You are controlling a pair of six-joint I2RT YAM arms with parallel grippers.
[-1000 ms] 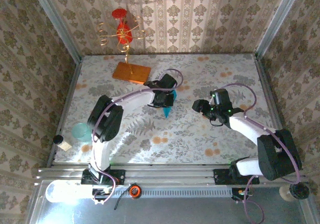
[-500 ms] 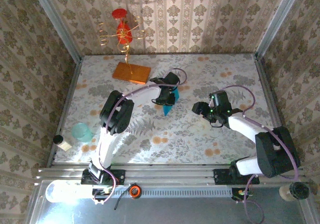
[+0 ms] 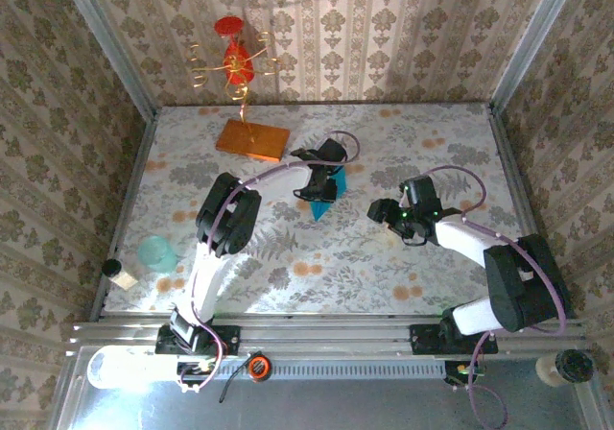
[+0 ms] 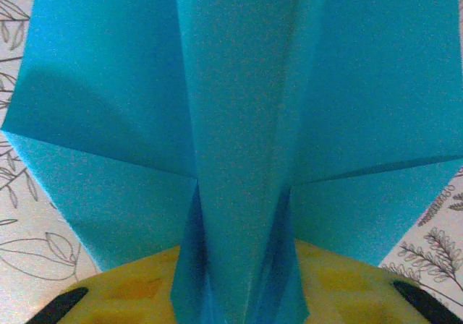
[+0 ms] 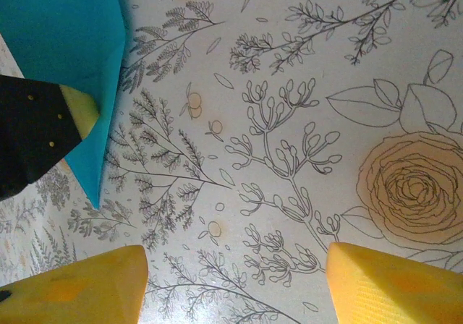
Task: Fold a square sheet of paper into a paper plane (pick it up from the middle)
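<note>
The cyan-blue paper plane [image 3: 321, 203] is a folded pointed dart near the table's middle, its tip toward the near edge. My left gripper [image 3: 319, 185] is opening around it from above. In the left wrist view the plane's [image 4: 239, 121] central keel runs down between the yellow fingers [image 4: 123, 295], with the wings spread to both sides. My right gripper [image 3: 382, 210] hovers to the right of the plane, apart from it. Its yellow fingers [image 5: 72, 288] stand wide open over bare tablecloth. The plane [image 5: 65, 42] shows at the upper left of the right wrist view.
An orange slab [image 3: 251, 139] lies at the back left, with a red and gold wire ornament [image 3: 235, 60] standing on it. A teal cup [image 3: 156, 253] and a small white object [image 3: 120, 274] sit near the left edge. Patterned walls enclose the table.
My left arm lowered the plane slightly. The right gripper came down a little.
</note>
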